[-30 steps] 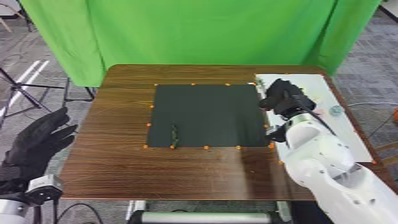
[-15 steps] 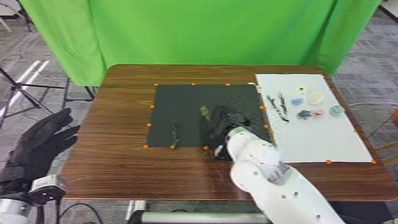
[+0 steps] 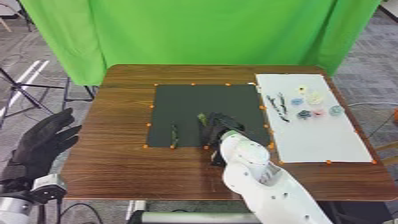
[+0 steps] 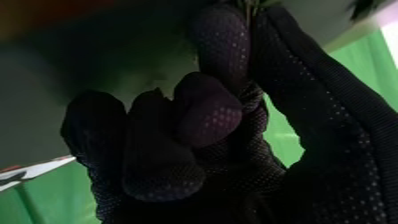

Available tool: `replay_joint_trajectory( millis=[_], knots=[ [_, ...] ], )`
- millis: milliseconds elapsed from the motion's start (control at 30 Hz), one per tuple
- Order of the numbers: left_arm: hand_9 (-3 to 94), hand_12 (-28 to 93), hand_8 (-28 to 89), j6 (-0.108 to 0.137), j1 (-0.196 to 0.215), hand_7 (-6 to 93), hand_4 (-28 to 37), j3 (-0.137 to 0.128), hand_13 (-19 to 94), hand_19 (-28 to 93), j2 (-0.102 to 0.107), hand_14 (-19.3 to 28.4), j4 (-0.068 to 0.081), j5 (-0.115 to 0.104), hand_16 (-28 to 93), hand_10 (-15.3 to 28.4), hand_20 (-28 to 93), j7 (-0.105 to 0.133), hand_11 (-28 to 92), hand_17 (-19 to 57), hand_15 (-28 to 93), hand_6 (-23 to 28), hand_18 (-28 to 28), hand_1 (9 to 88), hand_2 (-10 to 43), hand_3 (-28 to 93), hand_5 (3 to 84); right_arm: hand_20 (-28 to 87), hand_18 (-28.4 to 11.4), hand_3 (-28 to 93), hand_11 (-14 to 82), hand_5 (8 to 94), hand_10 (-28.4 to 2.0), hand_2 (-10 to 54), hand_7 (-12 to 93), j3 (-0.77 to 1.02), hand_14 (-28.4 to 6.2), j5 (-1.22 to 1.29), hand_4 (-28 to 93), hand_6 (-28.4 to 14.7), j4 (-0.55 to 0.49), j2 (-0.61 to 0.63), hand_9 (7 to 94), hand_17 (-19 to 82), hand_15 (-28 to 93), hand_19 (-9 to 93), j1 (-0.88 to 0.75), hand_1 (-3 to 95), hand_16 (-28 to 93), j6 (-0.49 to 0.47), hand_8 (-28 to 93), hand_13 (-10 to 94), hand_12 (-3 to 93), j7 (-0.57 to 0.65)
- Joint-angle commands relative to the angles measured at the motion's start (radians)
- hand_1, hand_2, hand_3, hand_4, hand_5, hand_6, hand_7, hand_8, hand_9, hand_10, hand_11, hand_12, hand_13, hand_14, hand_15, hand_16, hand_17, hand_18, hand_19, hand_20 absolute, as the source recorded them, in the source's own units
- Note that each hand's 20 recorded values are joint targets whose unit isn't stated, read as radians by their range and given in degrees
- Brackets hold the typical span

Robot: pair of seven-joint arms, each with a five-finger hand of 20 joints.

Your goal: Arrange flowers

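In the head view my right hand is over the lower right part of the dark mat. A green stem pokes out at its fingertips. The right wrist view has the thumb and a finger of this hand pinching a thin green stem. Another green stem lies on the mat's lower left part. On the white sheet are dark stems and several flower heads, among them a yellow one, a pink one and a dark blue one. My left hand is open left of the table.
The brown table has small orange markers around the mat and along the sheet. A green curtain hangs behind the table's far edge.
My right hand has moved left from the white sheet to the dark mat with a green stem, then slightly farther left and down. The left hand has hardly moved.
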Motion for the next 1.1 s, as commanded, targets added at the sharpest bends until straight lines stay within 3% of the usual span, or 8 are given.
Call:
replay_joint_trajectory(
  millis=[33,267,467,667,900,1100],
  knots=[
    [22.3,17,-12,-0.003,0.002,24.1,-24.9,0.005,20,42,0.003,13.2,0.004,0.003,2,10.1,9,-0.007,22,-8.6,30,1.6,19.3,28.1,-4.1,71,27.8,69,-22.9,82,63.0,81.6,-8.5,-7.6,47,-0.002,-8.2,-0.007,-16,1.0,0.008,-0.022,85.1,47,84,93,-0.017,36.7,39,-0.045,19,81,48.8,0.004],
    [22.4,17,-12,0.000,0.003,24.0,-24.8,0.002,20,42,0.004,13.2,0.004,0.002,2,10.1,9,-0.008,22,-8.5,30,1.6,19.4,28.1,-4.0,71,28.0,68,-23.0,82,62.1,82.4,-8.7,-7.2,46,0.001,-8.5,-0.010,-19,1.0,0.009,-0.019,85.1,46,83,93,-0.013,31.5,39,-0.025,14,81,48.9,0.002],
    [22.3,17,-12,-0.004,0.003,24.0,-24.7,0.001,20,42,0.002,13.2,0.003,0.004,2,10.0,9,-0.010,22,-8.5,30,1.6,19.3,28.1,-3.9,71,28.0,68,-23.1,82,61.8,82.7,-8.9,-5.9,50,0.010,-8.5,-0.028,-19,1.0,0.005,-0.018,85.0,46,83,93,-0.008,27.2,38,-0.015,-9,81,48.9,-0.006],
    [22.4,17,-12,-0.003,0.007,24.0,-24.8,0.000,20,42,-0.001,13.2,0.002,0.004,2,10.0,9,-0.009,22,-8.5,30,1.6,19.4,28.0,-4.1,71,28.0,69,-23.3,82,61.4,84.4,-8.9,-6.0,48,0.023,-8.3,-0.062,-19,1.1,-0.039,0.001,85.9,48,83,93,-0.014,24.3,38,-0.006,-9,82,48.3,-0.036],
    [22.3,17,-12,-0.002,0.012,23.9,-24.8,-0.005,20,42,-0.002,13.2,0.000,0.004,2,10.1,9,-0.006,22,-8.5,30,1.6,19.4,28.0,-4.0,71,28.0,70,-23.5,78,61.0,85.0,-8.8,-6.9,47,0.059,-8.3,-0.033,-21,1.0,-0.100,0.024,86.4,48,83,93,-0.014,20.8,38,-0.066,-8,83,48.7,-0.033],
    [22.4,17,-12,0.000,0.012,23.8,-24.7,-0.003,20,42,-0.007,13.2,-0.001,0.005,2,10.1,9,0.002,22,-8.5,30,1.6,19.4,28.0,-4.1,71,28.0,69,-23.6,76,60.1,82.6,-9.8,-7.1,46,0.131,-9.1,-0.029,-23,0.0,-0.161,0.124,83.9,46,82,93,-0.005,16.9,39,-0.004,-8,80,49.5,-0.006]
  ],
)
